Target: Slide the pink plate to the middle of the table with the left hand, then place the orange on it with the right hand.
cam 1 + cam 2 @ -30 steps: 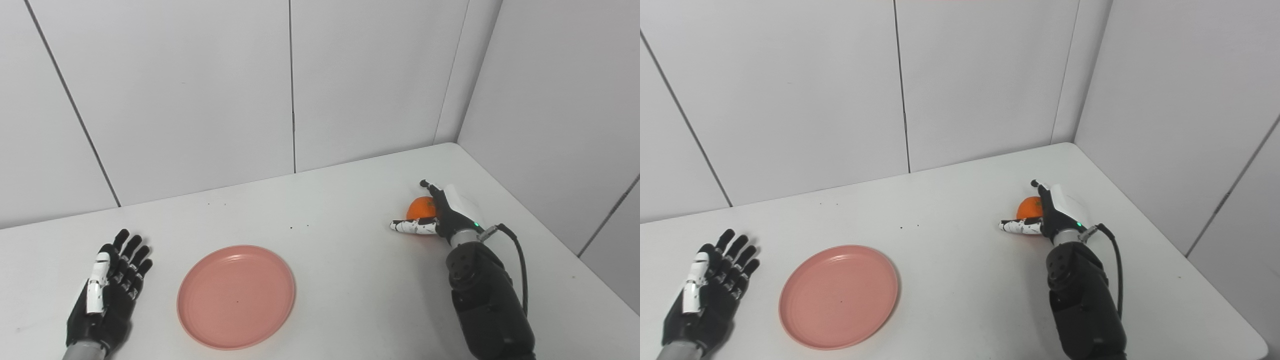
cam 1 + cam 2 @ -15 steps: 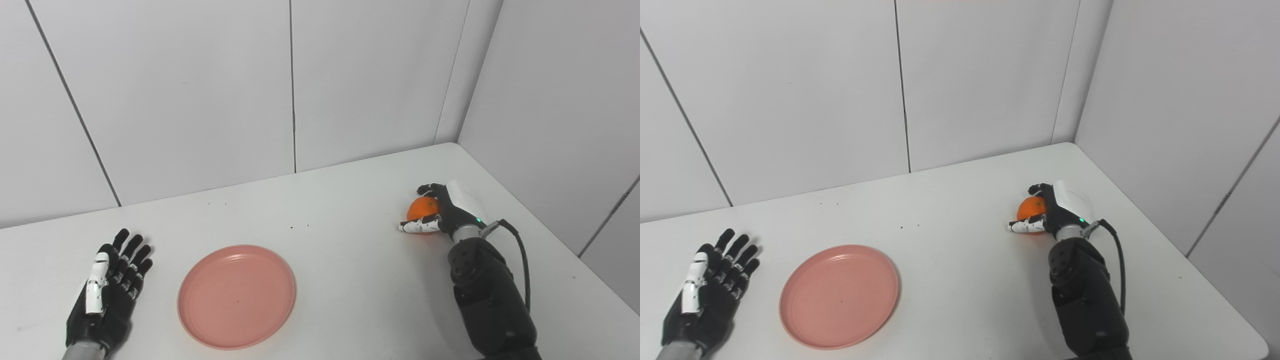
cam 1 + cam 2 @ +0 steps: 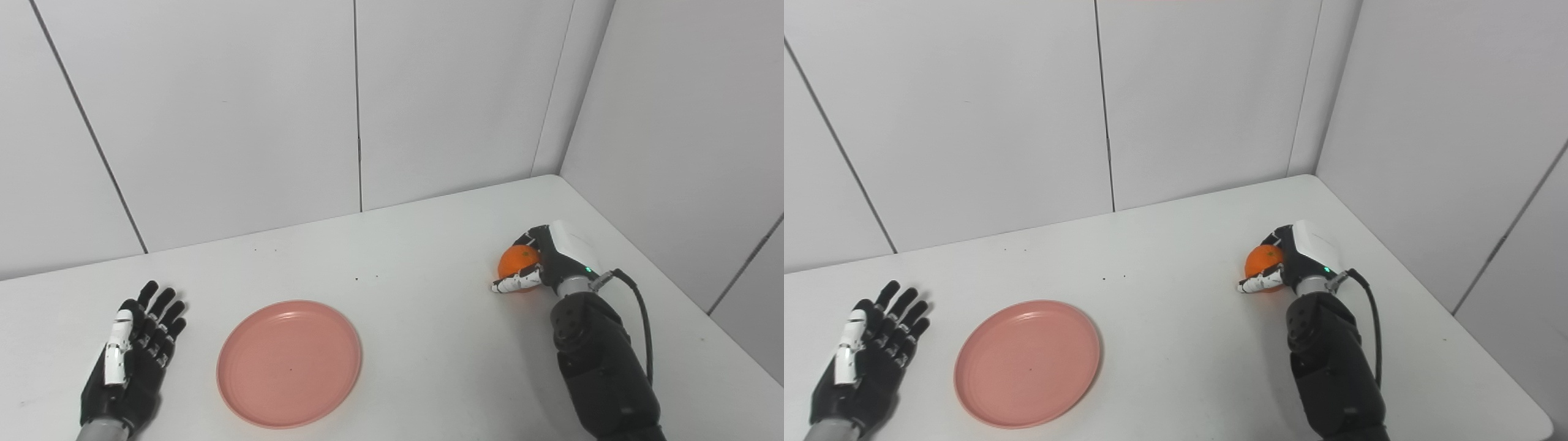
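Orange (image 3: pixel 516 261) sits near the right side of the white table (image 3: pixel 429 343), toward the far corner where the two grey panelled walls meet, and the right hand (image 3: pixel 542 263) is wrapped around it: dark fingers (image 3: pixel 528 236) curl over the top and far side of the fruit, while the white-and-black thumb (image 3: pixel 511 283) lies along its near lower edge, touching the skin. The fruit's front face shows between them (whether it still rests on the tabletop or has just cleared it cannot be told from either view). A white shell covers the back of this hand, a small green light glows at the wrist, and a black cable (image 3: pixel 637 318) loops from the wrist down along the dark forearm, which comes in from the bottom right. Well apart from all this, the pink plate (image 3: pixel 289 362) lies flat on the table's near left part, left of centre, with nothing on it but a tiny dark speck. Just beside the plate on its left, not touching it, the left hand (image 3: pixel 131 361) rests flat on the table with its fingers spread and pointing away from the robot, holding nothing. A few small dark specks (image 3: pixel 357 278) dot the tabletop beyond the plate.
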`<move>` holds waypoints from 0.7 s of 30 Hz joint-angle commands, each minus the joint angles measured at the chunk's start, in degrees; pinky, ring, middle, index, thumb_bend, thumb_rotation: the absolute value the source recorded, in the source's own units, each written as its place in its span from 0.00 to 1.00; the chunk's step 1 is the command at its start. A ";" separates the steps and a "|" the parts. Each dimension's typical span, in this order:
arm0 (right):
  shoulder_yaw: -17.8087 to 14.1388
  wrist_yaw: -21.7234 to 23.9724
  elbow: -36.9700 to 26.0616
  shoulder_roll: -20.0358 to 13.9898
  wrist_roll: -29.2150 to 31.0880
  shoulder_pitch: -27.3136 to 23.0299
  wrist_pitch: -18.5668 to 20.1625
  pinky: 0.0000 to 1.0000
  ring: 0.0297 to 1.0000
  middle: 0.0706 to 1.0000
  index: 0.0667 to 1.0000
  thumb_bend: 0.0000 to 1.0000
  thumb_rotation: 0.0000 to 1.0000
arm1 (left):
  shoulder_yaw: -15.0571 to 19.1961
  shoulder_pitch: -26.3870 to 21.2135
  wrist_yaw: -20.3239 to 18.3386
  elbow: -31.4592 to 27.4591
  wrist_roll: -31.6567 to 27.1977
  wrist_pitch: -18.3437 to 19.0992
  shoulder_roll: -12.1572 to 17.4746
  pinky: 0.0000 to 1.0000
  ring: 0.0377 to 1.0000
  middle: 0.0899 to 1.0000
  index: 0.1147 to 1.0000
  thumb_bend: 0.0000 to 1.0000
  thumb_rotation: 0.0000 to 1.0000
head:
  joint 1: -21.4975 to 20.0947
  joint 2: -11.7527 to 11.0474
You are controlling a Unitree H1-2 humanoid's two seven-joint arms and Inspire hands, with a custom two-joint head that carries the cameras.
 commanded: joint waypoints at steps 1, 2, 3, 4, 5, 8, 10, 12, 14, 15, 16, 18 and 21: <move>-0.16 -2.40 -2.97 -1.90 0.52 -1.34 -0.26 0.25 0.31 0.37 0.45 0.52 0.13 | -0.27 0.23 0.07 0.81 0.14 0.85 -0.08 1.00 0.97 0.97 0.96 0.31 1.00 | 0.07 0.07; -0.15 -2.67 -3.41 -1.83 0.58 -1.35 -0.26 0.25 0.30 0.36 0.45 0.52 0.10 | -0.22 0.20 0.08 0.92 0.06 0.85 -0.12 1.00 0.97 0.97 0.96 0.31 1.00 | 0.19 0.07; -0.17 -2.90 -3.92 -1.73 0.63 -1.39 -0.25 0.26 0.32 0.37 0.47 0.53 0.03 | -0.18 0.16 0.17 0.99 0.02 0.92 -0.16 1.00 0.97 0.97 0.96 0.31 1.00 | 0.19 0.07; -0.25 -3.13 -4.48 -1.56 0.80 -1.45 -0.25 0.26 0.32 0.37 0.47 0.53 0.03 | -0.19 0.12 0.17 1.08 0.04 0.86 -0.16 1.00 0.97 0.97 0.96 0.31 1.00 | 0.29 0.07; -0.46 -3.22 -5.17 -1.28 0.81 -1.56 -0.25 0.27 0.33 0.38 0.47 0.53 0.01 | -0.19 0.10 0.22 1.06 0.05 0.90 -0.19 1.00 0.97 0.97 0.96 0.31 1.00 | 0.29 0.07; -0.15 -3.35 -7.83 -1.07 0.77 -1.68 -0.24 0.30 0.37 0.43 0.45 0.53 0.00 | -0.22 0.09 0.28 0.94 0.03 1.13 -0.23 1.00 0.97 0.97 0.96 0.31 1.00 | 0.34 -0.05; 0.40 -3.37 -10.17 -0.96 0.43 -1.86 -0.25 0.29 0.36 0.41 0.46 0.53 0.00 | -0.21 0.07 0.40 0.97 0.05 1.20 -0.33 1.00 0.96 0.97 0.96 0.31 1.00 | 0.45 -0.07; 0.84 -2.91 -12.37 -0.70 -0.03 -2.15 -0.24 0.29 0.35 0.39 0.46 0.53 0.00 | -0.18 0.03 0.63 1.00 0.11 1.30 -0.46 0.99 0.96 0.96 0.95 0.31 1.00 | 0.68 -0.10; 1.54 -2.58 -14.20 -0.73 0.33 -2.35 -0.26 0.31 0.37 0.41 0.46 0.53 0.00 | 0.07 -0.02 0.90 1.04 -0.18 1.48 -0.80 1.00 0.97 0.97 0.96 0.31 1.00 | 1.09 -0.14; 1.97 -2.45 -15.01 -0.76 0.60 -2.47 -0.28 0.32 0.38 0.41 0.46 0.53 0.00 | 0.10 -0.02 0.93 1.06 -0.20 1.40 -0.88 1.00 0.96 0.97 0.96 0.31 1.00 | 1.09 -0.14; 2.27 -2.38 -15.50 -0.81 0.80 -2.53 -0.28 0.33 0.38 0.41 0.46 0.53 0.00 | 0.11 -0.01 0.95 1.06 -0.18 1.33 -0.92 0.99 0.96 0.96 0.96 0.31 1.00 | 1.09 -0.14; 3.50 -2.10 -17.40 -0.29 0.58 -3.14 -0.29 0.32 0.38 0.41 0.47 0.53 0.00 | -0.07 0.07 0.77 1.15 0.10 0.90 -1.06 0.99 0.96 0.96 0.95 0.32 1.00 | 1.86 -0.21; 4.96 -1.08 -19.78 0.75 0.17 -4.07 -0.26 0.32 0.38 0.40 0.47 0.53 0.00 | -0.21 0.30 0.99 0.51 0.18 1.25 -1.43 0.99 0.96 0.97 0.96 0.31 1.00 | 3.26 -0.17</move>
